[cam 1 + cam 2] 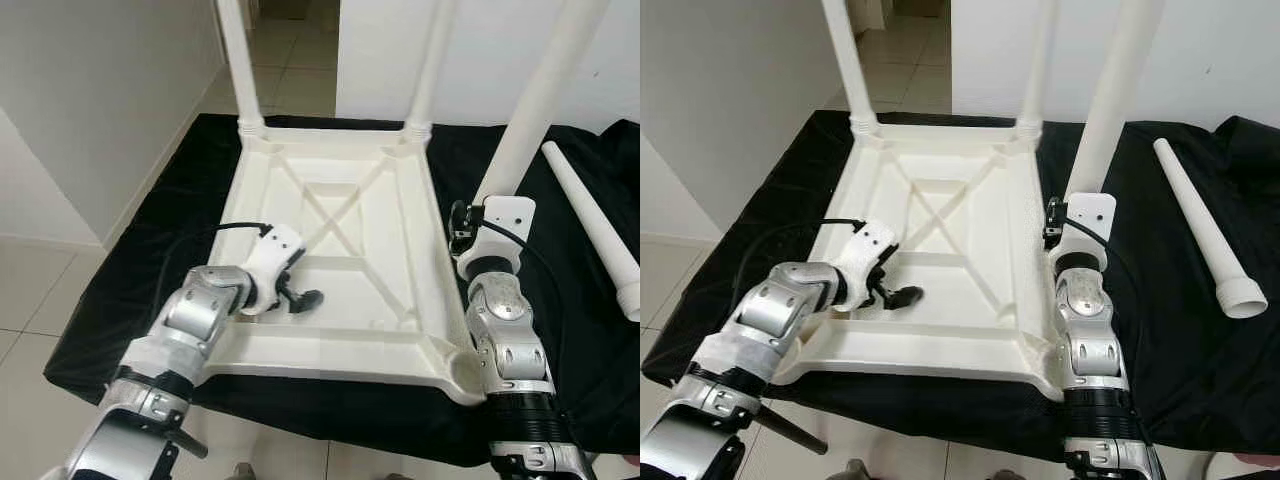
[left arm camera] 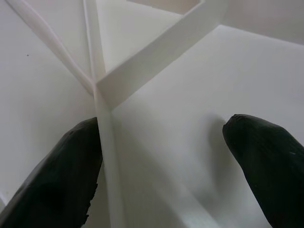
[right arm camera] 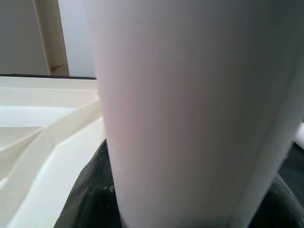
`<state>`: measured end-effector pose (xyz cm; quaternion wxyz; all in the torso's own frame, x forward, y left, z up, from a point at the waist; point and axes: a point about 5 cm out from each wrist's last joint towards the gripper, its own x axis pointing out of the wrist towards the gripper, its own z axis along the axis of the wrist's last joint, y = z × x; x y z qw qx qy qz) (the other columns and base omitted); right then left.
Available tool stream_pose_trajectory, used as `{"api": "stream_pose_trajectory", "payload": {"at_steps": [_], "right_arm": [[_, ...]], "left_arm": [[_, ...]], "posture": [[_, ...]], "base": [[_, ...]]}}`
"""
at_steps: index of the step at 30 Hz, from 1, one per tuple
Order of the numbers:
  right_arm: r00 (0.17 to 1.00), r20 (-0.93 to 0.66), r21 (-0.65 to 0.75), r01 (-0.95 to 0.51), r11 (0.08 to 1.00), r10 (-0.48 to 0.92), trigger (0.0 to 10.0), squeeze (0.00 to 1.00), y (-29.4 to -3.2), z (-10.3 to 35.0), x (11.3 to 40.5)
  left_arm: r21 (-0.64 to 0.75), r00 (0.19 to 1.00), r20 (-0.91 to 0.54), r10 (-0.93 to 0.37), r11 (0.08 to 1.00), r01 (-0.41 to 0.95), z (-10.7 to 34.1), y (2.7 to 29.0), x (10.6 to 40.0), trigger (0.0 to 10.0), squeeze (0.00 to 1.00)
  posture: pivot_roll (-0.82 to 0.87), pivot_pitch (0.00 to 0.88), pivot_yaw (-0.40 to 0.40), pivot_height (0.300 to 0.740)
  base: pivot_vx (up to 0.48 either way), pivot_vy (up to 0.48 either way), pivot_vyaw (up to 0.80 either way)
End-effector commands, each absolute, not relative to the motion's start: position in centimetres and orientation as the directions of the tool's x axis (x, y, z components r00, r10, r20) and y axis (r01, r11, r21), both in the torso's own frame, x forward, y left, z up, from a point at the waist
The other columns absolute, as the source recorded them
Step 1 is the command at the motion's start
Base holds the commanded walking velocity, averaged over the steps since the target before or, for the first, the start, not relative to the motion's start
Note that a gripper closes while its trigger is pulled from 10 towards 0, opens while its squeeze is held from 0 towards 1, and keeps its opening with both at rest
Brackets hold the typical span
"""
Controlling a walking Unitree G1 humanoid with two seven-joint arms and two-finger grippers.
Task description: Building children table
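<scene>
While the upturned white children's table (image 1: 350, 230) lies on a black cloth (image 1: 150, 260) with two legs standing at its far corners, the left tool (image 1: 300, 297) rests inside it, fingers spread apart. The right tool (image 1: 470, 225) is closed around a third leg (image 1: 535, 100) held upright beside the table's right rim. A fourth leg (image 1: 1200, 225) lies loose on the cloth further right.

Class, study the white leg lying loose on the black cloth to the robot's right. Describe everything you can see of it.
The loose leg is a plain white tube, plastic by its look, smooth and gently tapered. Its wider end, nearer the robot, has a raised collar and an open mouth. It lies flat on the black cloth, pointing away from the robot, apart from the upturned table top. Nothing but the cloth touches it.
</scene>
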<state>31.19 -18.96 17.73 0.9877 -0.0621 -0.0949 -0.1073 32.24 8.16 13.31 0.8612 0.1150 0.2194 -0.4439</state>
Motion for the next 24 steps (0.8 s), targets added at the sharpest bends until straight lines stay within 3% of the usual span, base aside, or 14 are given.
{"api": "stream_pose_trajectory", "payload": {"at_steps": [1, 4, 7, 8, 9, 14, 18, 24], "right_arm": [[0.954, 0.228, -0.095, 0.220, 0.971, -0.194, 10.0, 0.00, -18.8, 18.1, 31.4], [0.951, 0.242, -0.078, 0.217, 0.973, -0.193, 10.0, 0.00, -18.6, 18.2, 31.4], [0.950, 0.248, -0.074, 0.216, 0.974, -0.192, 10.0, 0.00, -18.6, 18.3, 31.4], [0.949, 0.265, -0.060, 0.194, 0.979, -0.172, 10.0, 0.00, -18.2, 18.3, 31.2], [0.949, 0.269, -0.057, 0.188, 0.980, -0.167, 10.0, 0.00, -18.1, 18.3, 31.1], [0.949, 0.274, -0.040, 0.176, 0.984, -0.158, 10.0, 0.00, -18.0, 18.2, 30.9], [0.945, 0.289, -0.029, 0.167, 0.986, -0.151, 10.0, 0.00, -18.1, 18.3, 30.5], [0.917, 0.363, -0.011, 0.178, 0.984, -0.162, 10.0, 0.00, -18.7, 18.9, 29.3]], "left_arm": [[0.040, 0.514, -0.419, -0.748, 0.550, 0.834, 14.8, 7.3, 32.5, 10.0, 0.00], [0.086, 0.609, -0.378, -0.697, 0.629, 0.773, 15.6, 8.0, 33.7, 10.0, 0.00], [0.109, 0.638, -0.373, -0.673, 0.651, 0.751, 15.8, 8.5, 34.1, 10.0, 0.00], [0.149, 0.717, -0.335, -0.612, 0.717, 0.681, 16.7, 9.8, 35.0, 10.0, 0.00], [0.157, 0.745, -0.314, -0.588, 0.742, 0.652, 17.2, 10.3, 35.4, 10.0, 0.00], [0.160, 0.821, -0.239, -0.518, 0.813, 0.560, 18.7, 12.0, 36.3, 10.0, 0.00], [0.160, 0.817, -0.184, -0.547, 0.803, 0.574, 19.3, 12.9, 36.1, 10.0, 0.00], [0.253, 0.716, -0.148, -0.682, 0.674, 0.694, 18.6, 13.1, 33.9, 10.0, 0.00]], "posture": [[-0.07, 0.000, 0.039, 0.740], [-0.06, 0.000, 0.041, 0.740], [-0.06, 0.000, 0.041, 0.740], [-0.06, 0.000, 0.048, 0.740], [-0.06, 0.000, 0.048, 0.740], [-0.06, 0.000, 0.052, 0.740], [-0.06, 0.000, 0.054, 0.740], [-0.06, 0.000, 0.046, 0.740]], "base": [[0.000, 0.000, 0.00], [0.000, 0.000, 0.00], [0.000, 0.000, 0.00], [0.000, 0.000, 0.00], [0.000, 0.000, 0.00], [0.000, 0.000, 0.00], [0.000, 0.000, 0.00], [0.000, 0.000, 0.00]]}}
